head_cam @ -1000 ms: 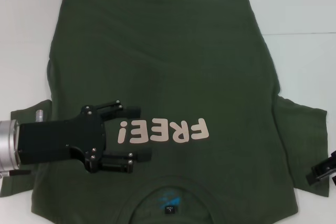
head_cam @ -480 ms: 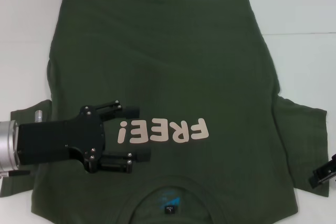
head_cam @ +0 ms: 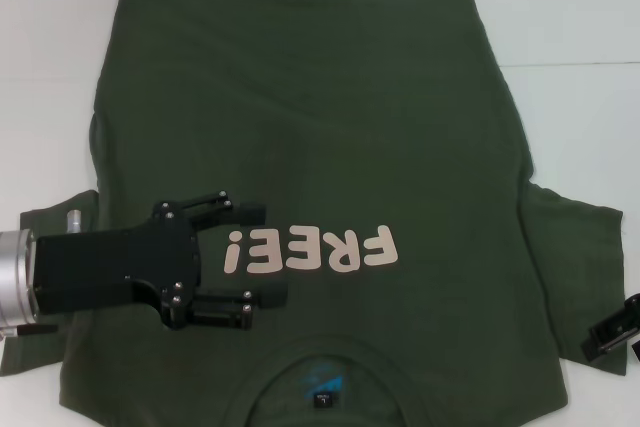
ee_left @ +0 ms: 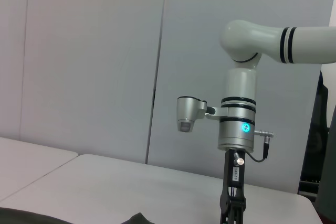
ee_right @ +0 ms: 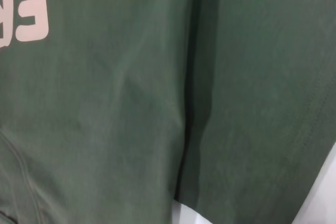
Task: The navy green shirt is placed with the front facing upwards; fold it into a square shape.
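The navy green shirt (head_cam: 320, 127) lies flat on the white table, front up, with its collar toward me. The pale pink "FREE!" lettering (head_cam: 310, 250) and the blue-printed neck label (head_cam: 322, 384) show. My left gripper (head_cam: 262, 253) is open and empty, well above the chest, next to the "!" end of the lettering. My right gripper (head_cam: 612, 332) shows only partly at the near right, beside the right sleeve (head_cam: 575, 267). The right wrist view shows the shirt's body (ee_right: 105, 103), part of the lettering (ee_right: 31, 17) and the sleeve (ee_right: 262, 103) from close above.
The white table (head_cam: 580, 17) surrounds the shirt, with bare surface at the far right and far left. The left sleeve (head_cam: 55, 217) is partly under my left arm. The left wrist view shows my right arm (ee_left: 239, 103) before a grey wall.
My right gripper has barely moved at the near right corner of the head view. My left gripper and the shirt have not visibly moved.
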`<state>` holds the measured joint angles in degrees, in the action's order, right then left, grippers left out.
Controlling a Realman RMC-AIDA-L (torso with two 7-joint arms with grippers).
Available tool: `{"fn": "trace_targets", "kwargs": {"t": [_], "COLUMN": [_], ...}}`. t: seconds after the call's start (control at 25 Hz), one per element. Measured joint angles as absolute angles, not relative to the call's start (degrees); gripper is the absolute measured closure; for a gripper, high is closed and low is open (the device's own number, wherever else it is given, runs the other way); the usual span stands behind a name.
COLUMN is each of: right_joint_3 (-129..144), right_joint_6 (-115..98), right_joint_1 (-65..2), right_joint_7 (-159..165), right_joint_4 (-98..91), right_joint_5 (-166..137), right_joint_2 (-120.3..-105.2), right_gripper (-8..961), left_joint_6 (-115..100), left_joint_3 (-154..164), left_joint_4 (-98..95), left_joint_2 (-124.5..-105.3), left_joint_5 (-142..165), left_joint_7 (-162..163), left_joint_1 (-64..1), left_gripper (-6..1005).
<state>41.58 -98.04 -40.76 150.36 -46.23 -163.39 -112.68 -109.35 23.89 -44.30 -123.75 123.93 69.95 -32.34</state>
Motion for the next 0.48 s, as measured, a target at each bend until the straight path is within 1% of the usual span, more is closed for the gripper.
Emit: {"fn": "trace_targets", "kwargs": {"t": [0.48], "right_joint_3": [41.8], "right_joint_6": [-98.0], "right_joint_1": [-40.8], "right_joint_7": [150.3], "right_joint_4": [-46.1], "right_joint_5": [-163.4], "right_joint_2": [-112.78], "right_gripper": [100], "left_joint_6": [-109.3], "left_joint_3": [23.9], "left_joint_4": [-44.3], "left_joint_2": [-123.75], "left_joint_5": [123.9], "left_joint_7": [70.0], "left_joint_1": [-32.3], "left_gripper": [97]}}
